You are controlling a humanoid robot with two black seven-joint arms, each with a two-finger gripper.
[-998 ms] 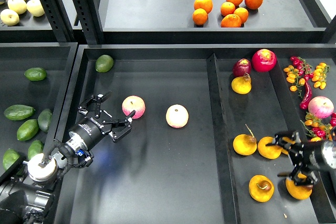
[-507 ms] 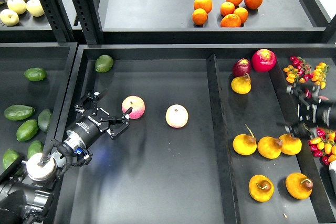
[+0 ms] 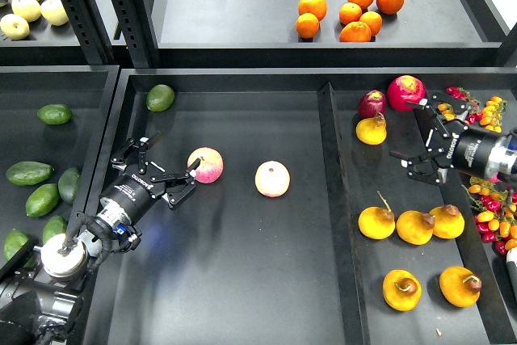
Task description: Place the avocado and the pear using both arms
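L gripper [image 3: 159,169] open, empty, low over the middle tray [image 3: 242,280], w/ an apple [image 3: 205,165] just beside its fingertips. R gripper [image 3: 420,136] open, empty, above the right tray [image 3: 380,199], near a pear [image 3: 371,129]. More pears [image 3: 376,222] lie lower in that tray. Avocado [image 3: 29,173] sits in the left tray w/ others, well apart from L gripper.

- The right arm's black gripper [image 3: 418,130] is clear, but the arm behind it runs off the right edge.
- The round pink-and-cream fruit [image 3: 490,169] at the right is mostly covered by that arm.
- The small red and orange tomatoes [image 3: 493,220] along the right edge are too small to count.
- The pale yellow fruits [image 3: 14,25] far left are partly cut off by the edge.
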